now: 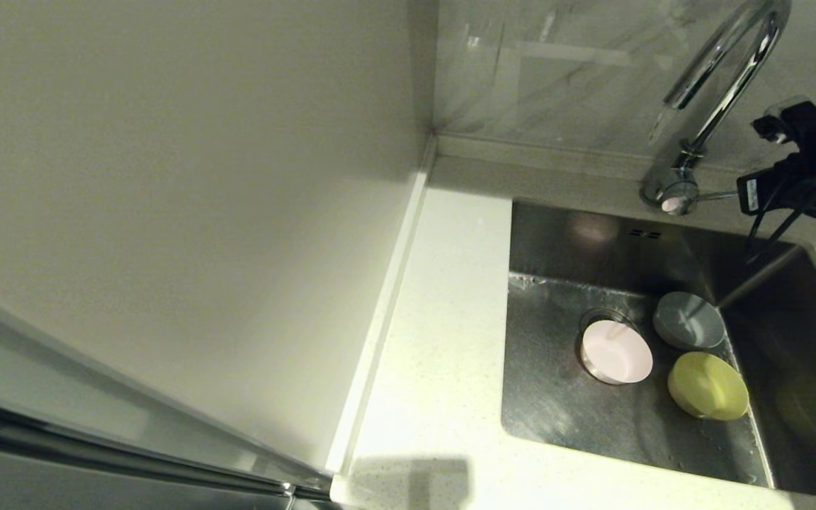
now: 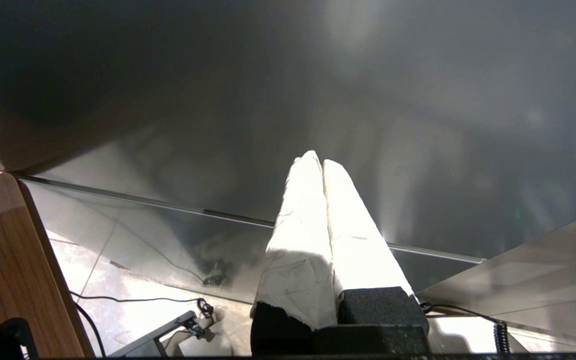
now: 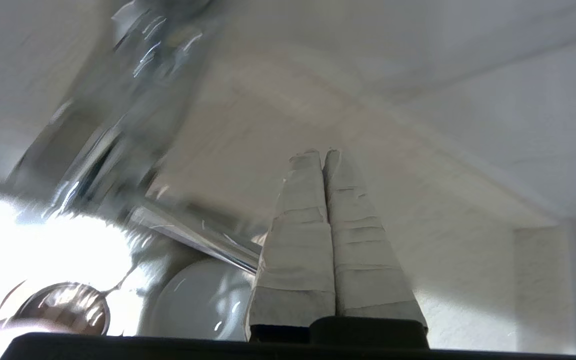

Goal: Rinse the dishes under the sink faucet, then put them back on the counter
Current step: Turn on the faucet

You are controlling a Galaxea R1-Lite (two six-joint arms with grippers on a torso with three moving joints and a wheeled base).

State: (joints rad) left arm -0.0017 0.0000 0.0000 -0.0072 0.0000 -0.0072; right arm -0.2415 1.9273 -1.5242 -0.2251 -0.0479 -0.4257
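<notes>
Three bowls sit in the sink (image 1: pixel 557 411): a pale pink bowl (image 1: pixel 615 352) over the drain, a blue-grey bowl (image 1: pixel 688 320) behind it, and a yellow-green bowl (image 1: pixel 707 386) nearer me. The chrome faucet (image 1: pixel 723 67) arches over the basin from its round base (image 1: pixel 669 190). My right arm (image 1: pixel 805 163) reaches in at the end of the thin lever (image 1: pixel 718 195). The right gripper (image 3: pixel 323 151) is shut and empty, and the side of one finger lies against the lever (image 3: pixel 193 239). My left gripper (image 2: pixel 316 159) is shut on nothing, down in front of a grey metal panel, outside the head view.
The speckled off-white counter (image 1: pixel 443 340) runs along the sink's left side to a tall pale wall panel (image 1: pixel 167 212). A tiled backsplash (image 1: pixel 557 71) stands behind the faucet. By the left gripper are a wooden panel (image 2: pixel 13 260) and floor cables (image 2: pixel 133 300).
</notes>
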